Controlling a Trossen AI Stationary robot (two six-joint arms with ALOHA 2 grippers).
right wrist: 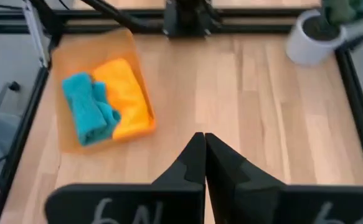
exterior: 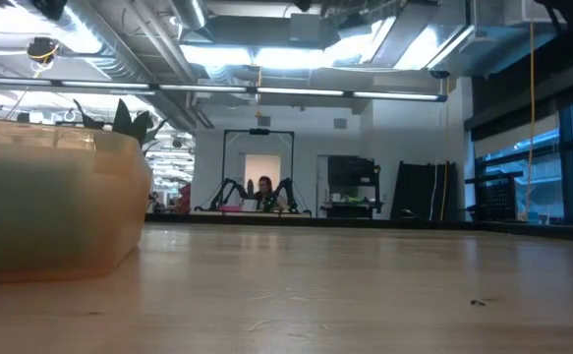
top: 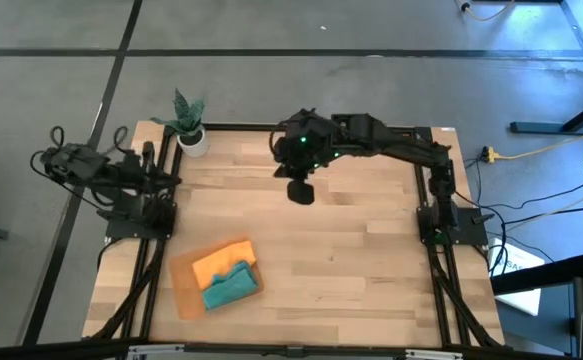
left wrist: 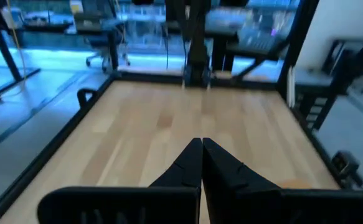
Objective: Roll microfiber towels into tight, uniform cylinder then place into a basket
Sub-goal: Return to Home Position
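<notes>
Wooden boards make up the table [top: 351, 250], and it sits in a big room with a grey floor.

Both towels lie in the basket [right wrist: 94, 37], near the table's front edge on the left arm's side. The orange towel [right wrist: 128, 96] and the teal towel [right wrist: 88, 109] lie side by side and touch. I think they are there because that job is done.

The right gripper [right wrist: 201, 137] hangs over the back middle of the table, well apart from the basket. Its two fingers are pressed together and hold nothing. The left gripper [left wrist: 201, 144] is tucked back by its stand at the left edge, pinched closed too, with nothing in it. Both look like they are going to rest (no more towels are out on the table).

A white plant pot [top: 192, 140] stands at the back left corner, out of the way.

Some things are hard to see. From table height, the basket's cloudy wall hides the towels, and no arm shows there. I cannot tell how tight the rolls are; the teal one looks lumpy. A person [exterior: 264, 189] far back in the room is too small to make out.
</notes>
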